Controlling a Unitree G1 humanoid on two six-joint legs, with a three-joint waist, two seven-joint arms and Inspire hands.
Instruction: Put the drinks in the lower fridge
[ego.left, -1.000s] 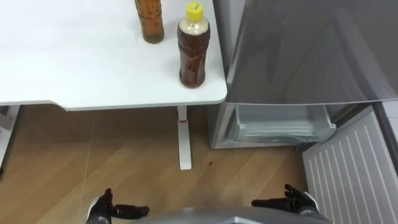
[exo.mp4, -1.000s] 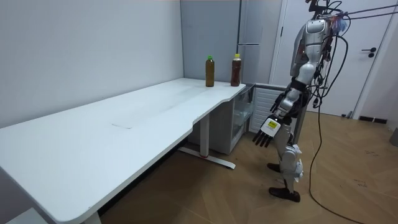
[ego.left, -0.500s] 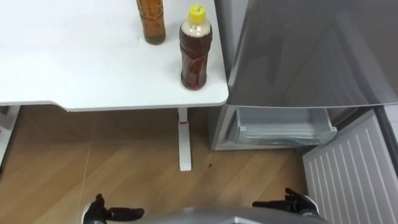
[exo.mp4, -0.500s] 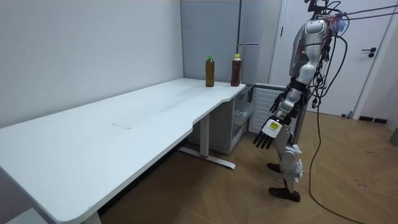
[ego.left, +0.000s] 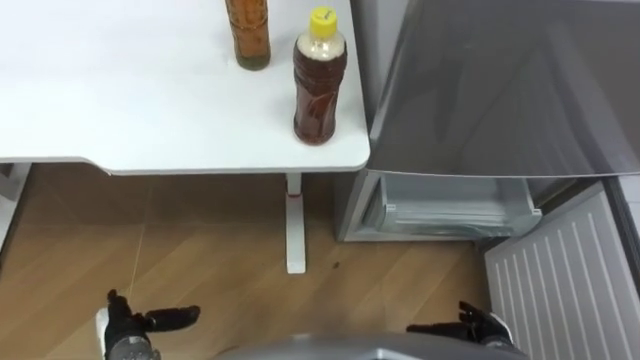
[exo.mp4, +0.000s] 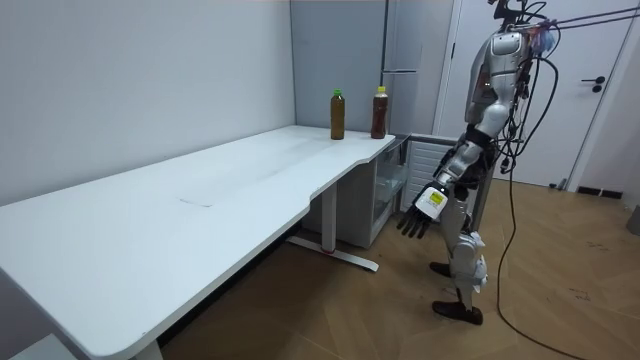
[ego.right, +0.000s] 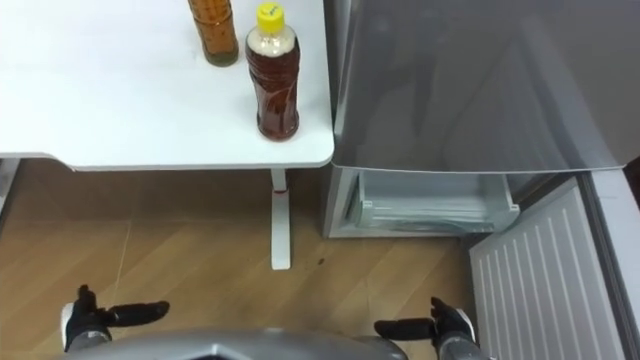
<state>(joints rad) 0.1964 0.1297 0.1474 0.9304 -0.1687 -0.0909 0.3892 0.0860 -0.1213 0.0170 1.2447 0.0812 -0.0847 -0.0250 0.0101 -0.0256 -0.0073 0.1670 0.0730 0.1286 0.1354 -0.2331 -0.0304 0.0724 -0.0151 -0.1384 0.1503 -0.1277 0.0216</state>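
Two drink bottles stand near the white table's (ego.left: 120, 110) right corner: one with a yellow cap and brown tea (ego.left: 320, 80), and another, cut off at the top edge (ego.left: 247, 35), which has a green cap in the room view (exo.mp4: 338, 115). To the right is the fridge. Its lower compartment (ego.left: 450, 205) is open, showing a clear drawer, and its lower door (ego.left: 565, 270) is swung out. My left hand (ego.left: 135, 325) hangs low over the floor, open. My right hand (ego.left: 470, 325) is open too, low in front of the fridge door. Both hold nothing.
The grey upper fridge door (ego.left: 500, 80) is closed. A white table leg (ego.left: 294, 225) stands on the wooden floor just left of the fridge. In the room view I stand upright by the table's far end, facing the fridge.
My left hand has swung outward to the left and, in the room view, lifted a little towards the table. The right hand and the bottles stay put.
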